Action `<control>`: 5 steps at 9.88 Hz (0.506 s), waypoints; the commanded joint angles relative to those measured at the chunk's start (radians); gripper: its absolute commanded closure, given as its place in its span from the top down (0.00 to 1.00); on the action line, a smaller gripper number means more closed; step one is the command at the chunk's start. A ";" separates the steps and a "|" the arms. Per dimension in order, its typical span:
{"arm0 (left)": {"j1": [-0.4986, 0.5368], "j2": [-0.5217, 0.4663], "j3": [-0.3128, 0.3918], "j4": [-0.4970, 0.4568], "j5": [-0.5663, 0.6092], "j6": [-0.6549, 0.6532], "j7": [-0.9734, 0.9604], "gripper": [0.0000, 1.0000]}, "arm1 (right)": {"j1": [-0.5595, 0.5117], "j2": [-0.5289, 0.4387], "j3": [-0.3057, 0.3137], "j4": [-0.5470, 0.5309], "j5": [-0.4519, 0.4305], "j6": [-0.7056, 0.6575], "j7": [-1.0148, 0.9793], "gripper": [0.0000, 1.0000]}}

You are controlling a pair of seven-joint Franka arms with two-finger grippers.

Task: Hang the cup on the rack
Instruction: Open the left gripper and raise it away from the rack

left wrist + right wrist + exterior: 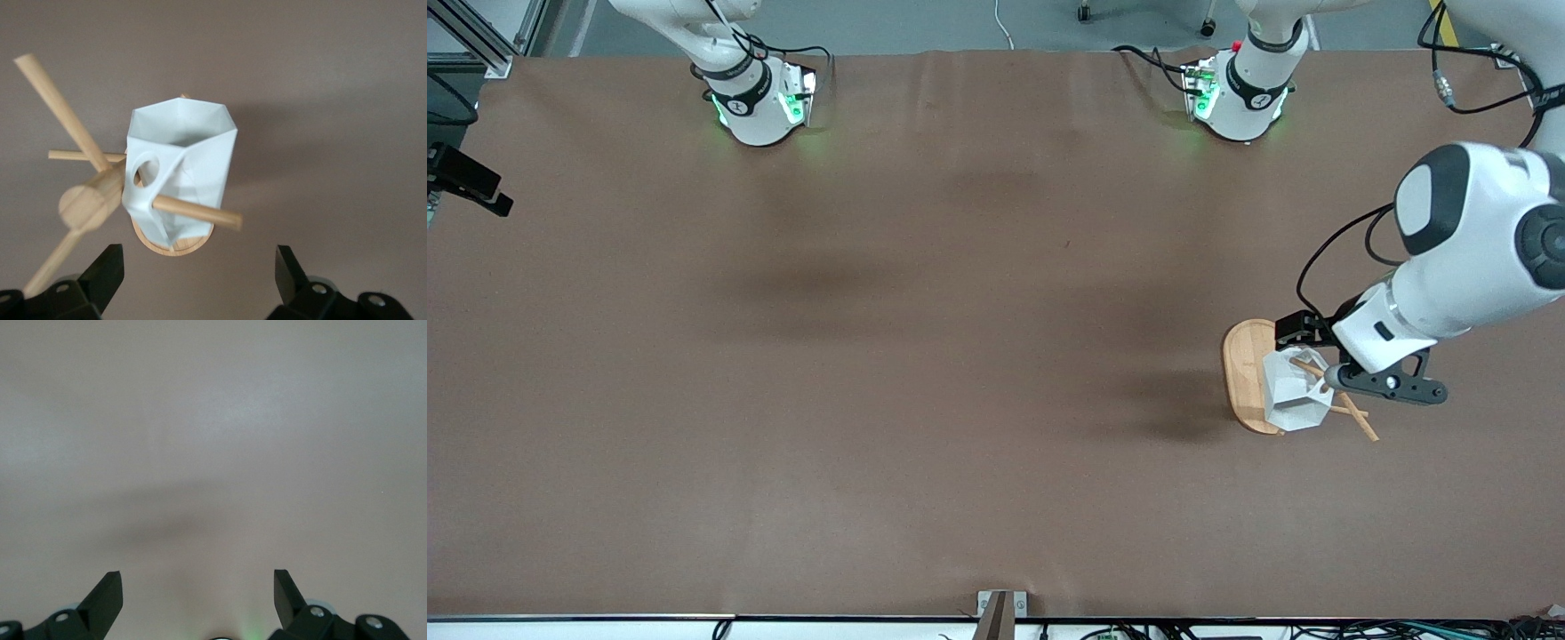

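White faceted cup (180,173) is hung by its pierced handle tab on the light wooden rack (87,200), below the spread, empty left gripper (200,283); the right gripper (198,600) is likewise spread over bare table

The left arm reaches out from its base, bent at the elbow, with its wrist angled down toward the table at its own end. The left gripper (197,273) points downward with its two dark fingers (105,270) spread wide apart and nothing between them. The right arm waits, only its base and gripper fingers in the front view; the right gripper (198,597) hangs over the table, its fingers also spread wide.
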 commanded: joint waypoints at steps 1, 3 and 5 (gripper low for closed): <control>-0.076 -0.113 0.088 -0.023 -0.009 -0.083 -0.013 1.00 | -0.009 0.003 0.003 0.004 -0.003 -0.007 -0.011 1.00; -0.122 -0.164 0.165 0.037 -0.010 -0.174 0.001 1.00 | -0.009 0.003 0.003 0.004 -0.002 -0.007 -0.011 1.00; -0.133 -0.229 0.180 0.086 -0.018 -0.287 -0.005 1.00 | -0.009 0.003 0.003 0.004 -0.002 -0.005 -0.011 1.00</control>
